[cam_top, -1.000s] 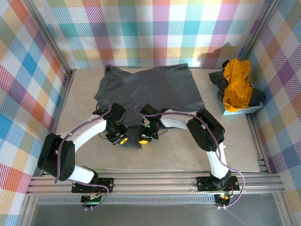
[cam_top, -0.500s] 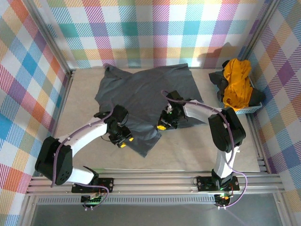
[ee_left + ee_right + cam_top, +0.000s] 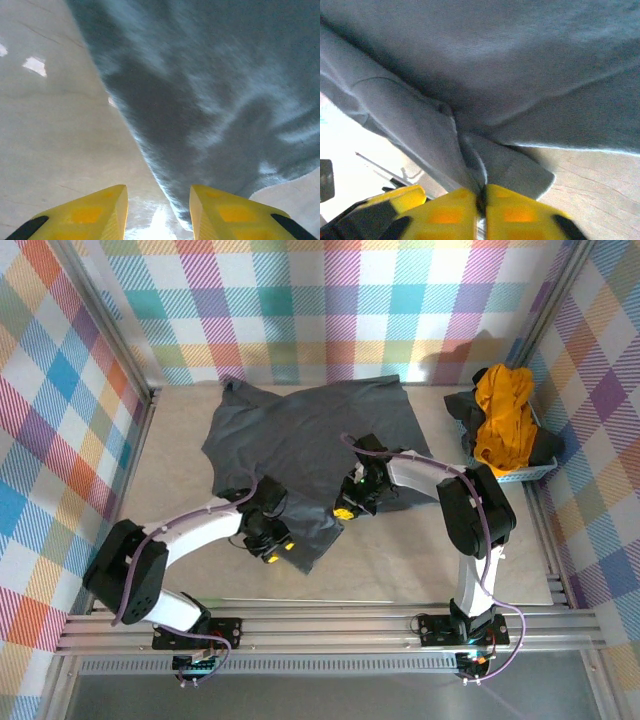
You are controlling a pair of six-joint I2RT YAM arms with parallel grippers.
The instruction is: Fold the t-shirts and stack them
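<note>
From above we see the slate-grey t-shirt spread across the worktop. At the left wrist, the left gripper stands with jaws apart over the shirt's edge. At the right wrist, the right gripper pinches a fold of that shirt.

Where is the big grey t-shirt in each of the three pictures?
Top external: the grey t-shirt lies spread across the middle of the table.
Left wrist: it covers the upper right, its edge slanting down to the left gripper.
Right wrist: it covers the top, with a fold pinched in the right gripper.
Shared landmark: the pale table beside the shirt's edge.
</note>
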